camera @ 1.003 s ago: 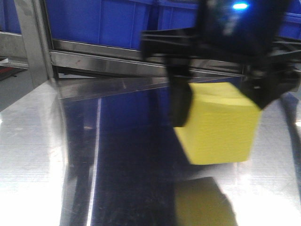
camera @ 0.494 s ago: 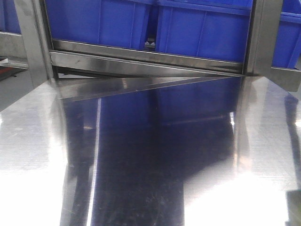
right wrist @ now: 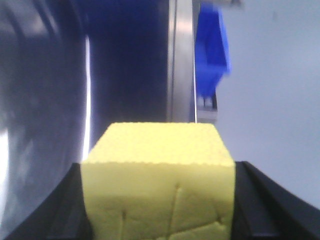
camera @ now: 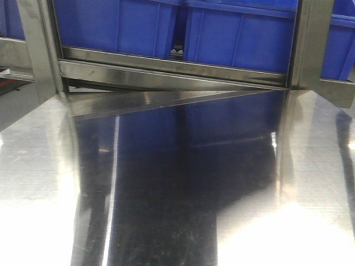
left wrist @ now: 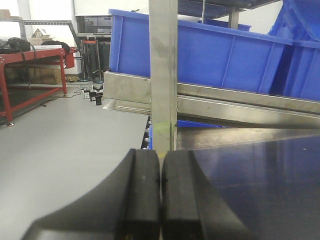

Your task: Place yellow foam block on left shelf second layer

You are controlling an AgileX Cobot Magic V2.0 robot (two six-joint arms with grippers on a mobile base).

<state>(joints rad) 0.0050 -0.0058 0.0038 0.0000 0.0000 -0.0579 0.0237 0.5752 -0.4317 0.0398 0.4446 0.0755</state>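
Observation:
In the right wrist view the yellow foam block [right wrist: 159, 180] sits squeezed between my right gripper's two black fingers [right wrist: 252, 200]; its front face is creased by the grip. My right gripper [right wrist: 159, 210] is shut on it, held in the air beside a steel shelf edge [right wrist: 181, 60]. Neither the block nor the right gripper shows in the front view. In the left wrist view my left gripper [left wrist: 160, 170] is shut and empty, its black pads pressed together, pointing at a steel shelf post [left wrist: 163, 75].
The front view shows a shiny steel shelf surface [camera: 166, 183] with steel posts [camera: 39, 50] and blue plastic bins [camera: 238, 33] behind a steel rail. Blue bins [left wrist: 220, 55] also stand on the shelf in the left wrist view, with grey floor and a red bench [left wrist: 35, 65] to the left.
Two seconds ago my right gripper held the yellow block in the front view at the right. It has since moved out of that view, leaving only the steel surface.

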